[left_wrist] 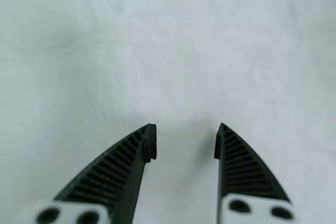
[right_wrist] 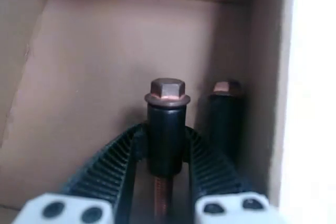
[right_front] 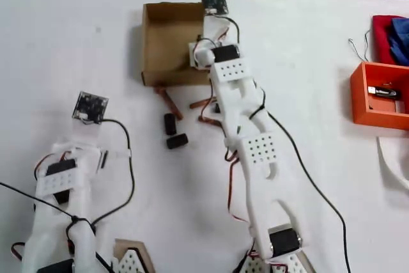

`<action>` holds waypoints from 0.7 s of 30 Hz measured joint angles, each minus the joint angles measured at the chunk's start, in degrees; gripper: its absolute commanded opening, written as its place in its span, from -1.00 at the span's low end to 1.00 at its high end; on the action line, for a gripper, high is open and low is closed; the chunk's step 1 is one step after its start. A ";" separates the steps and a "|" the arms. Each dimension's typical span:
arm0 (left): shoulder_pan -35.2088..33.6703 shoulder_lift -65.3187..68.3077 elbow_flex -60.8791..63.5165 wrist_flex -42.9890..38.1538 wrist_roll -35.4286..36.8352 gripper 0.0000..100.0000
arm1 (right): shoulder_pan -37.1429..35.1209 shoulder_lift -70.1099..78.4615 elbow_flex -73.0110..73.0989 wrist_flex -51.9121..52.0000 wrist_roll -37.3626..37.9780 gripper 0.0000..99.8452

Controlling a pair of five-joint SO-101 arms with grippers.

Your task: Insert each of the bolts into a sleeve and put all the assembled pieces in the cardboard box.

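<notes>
Step in hand: by my reading, setting an assembled piece down in the cardboard box (right_front: pixel 153 43).
Right gripper (right_wrist: pixel 165 139): clamped on a bolt-and-sleeve piece (right_wrist: pixel 166 121), held inside the box near its right wall.
Second assembled piece (right_wrist: pixel 227 119): in the box, between the held piece and that wall.
Left gripper (left_wrist: pixel 185 142): jaws apart with nothing between them, over bare table (left_wrist: pixel 157 35) toward the near left corner.
Loose stock: copper bolts (right_front: pixel 169 101) and black sleeves (right_front: pixel 170 123) on the table, just outside the box's near wall.
Next move calls for: opening the claw clear of the neighbouring piece, then lifting out over the wall. The loose stock remains to be paired.
</notes>
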 measured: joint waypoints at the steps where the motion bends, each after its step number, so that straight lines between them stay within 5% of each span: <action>1: 0.00 0.00 0.00 0.00 0.00 -0.60 | 0.00 0.18 0.00 0.00 -0.09 -0.96; 12: 0.00 0.00 0.00 0.00 0.00 -0.60 | 0.00 0.44 0.00 0.00 -0.09 -0.95; 21: 0.00 0.00 0.00 0.00 0.00 -0.60 | -0.09 0.44 0.00 -0.09 -0.18 -0.76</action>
